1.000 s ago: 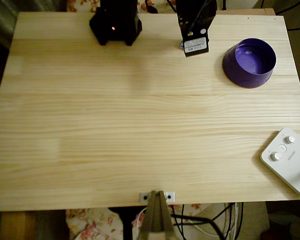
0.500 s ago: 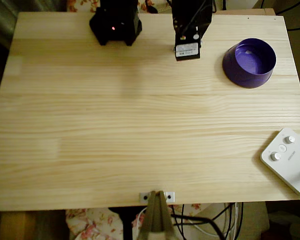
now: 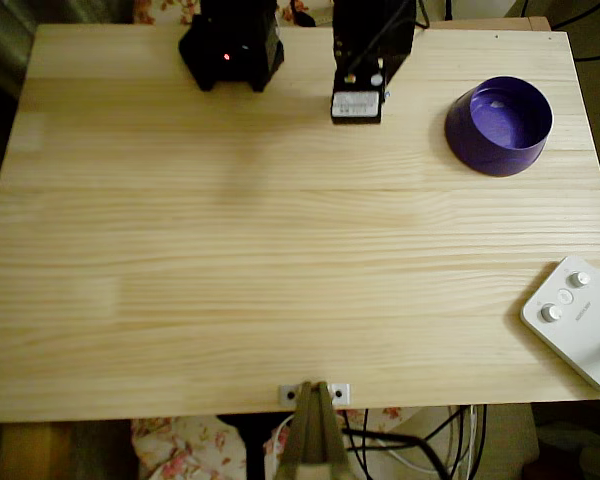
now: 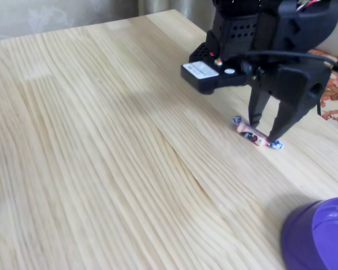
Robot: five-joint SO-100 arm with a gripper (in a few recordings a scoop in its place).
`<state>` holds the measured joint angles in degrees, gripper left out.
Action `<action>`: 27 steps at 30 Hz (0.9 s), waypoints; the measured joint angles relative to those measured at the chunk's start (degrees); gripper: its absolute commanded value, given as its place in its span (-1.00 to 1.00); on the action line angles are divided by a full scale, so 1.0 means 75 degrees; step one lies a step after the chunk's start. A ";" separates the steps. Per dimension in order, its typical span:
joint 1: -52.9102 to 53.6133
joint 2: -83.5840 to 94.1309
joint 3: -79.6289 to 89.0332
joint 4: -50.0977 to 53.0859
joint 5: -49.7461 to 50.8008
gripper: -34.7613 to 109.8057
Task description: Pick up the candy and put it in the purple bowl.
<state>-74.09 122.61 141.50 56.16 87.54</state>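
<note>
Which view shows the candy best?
The fixed view: the candy lies in plain sight on the table between the open end effector's fingertips. In the overhead view the arm covers that spot.

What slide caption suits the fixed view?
Open gripper straddles the candy on the wooden table, purple bowl nearby.

The overhead view looks straight down on the whole wooden table (image 3: 280, 250). The fixed view sits low and close, facing across the boards. Both share the purple bowl (image 3: 499, 125) and the arm (image 3: 365, 50).

warm dim light, soft focus, faint shadows
</note>
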 measured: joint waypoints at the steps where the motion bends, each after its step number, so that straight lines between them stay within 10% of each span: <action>1: -0.0105 0.0187 -0.0094 0.0316 0.0000 -0.28; 16: -0.0457 0.1312 -0.0410 0.1008 -0.0023 -0.29; 27: 0.0469 0.2074 0.0434 0.0223 -0.2824 -0.25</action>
<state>-70.58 138.16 144.76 57.83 66.36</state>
